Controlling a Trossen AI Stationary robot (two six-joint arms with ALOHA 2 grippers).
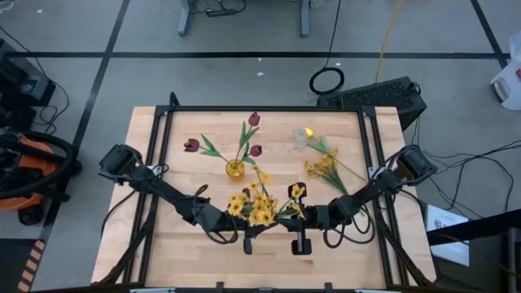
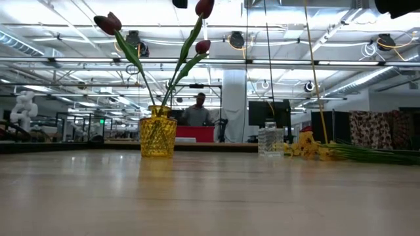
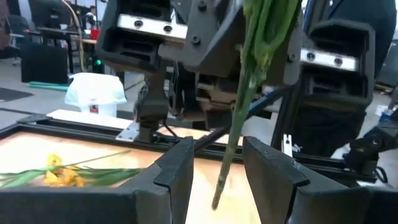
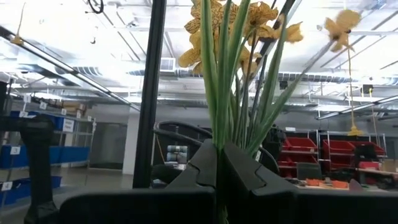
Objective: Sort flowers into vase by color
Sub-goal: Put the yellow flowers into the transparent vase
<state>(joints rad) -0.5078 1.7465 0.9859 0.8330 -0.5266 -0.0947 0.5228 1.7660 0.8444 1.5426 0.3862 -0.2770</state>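
My right gripper [image 4: 219, 149], near the table's front middle [image 1: 299, 238], is shut on a spray of small yellow blossoms [image 1: 256, 207]. My left gripper [image 3: 217, 163] is open beside it [image 1: 249, 239]. The spray's lower stem end [image 3: 219, 193] hangs between the left fingers without touching them. Three dark red tulips [image 1: 254, 120] stand in a yellow vase [image 1: 234, 169] [image 2: 157, 136]. A yellow tulip [image 1: 308, 133] is at a small clear vase [image 1: 299, 139] [image 2: 269, 139]. Another yellow spray [image 1: 326, 167] [image 2: 315, 145] lies flat on the table. My right gripper pinches the spray's bundle of green stems [image 4: 222, 127] between its two shut fingers, which lie across the stems. The blossoms [image 4: 214, 37] stand above the fingers and the stem end hangs below them. The spray is lifted clear of the table.
The wooden table [image 1: 163, 244] has a black frame [image 1: 260, 108] along its edges. The two vases and the lying spray take up the far middle and far right. Bare wood lies at the left and along the near edge.
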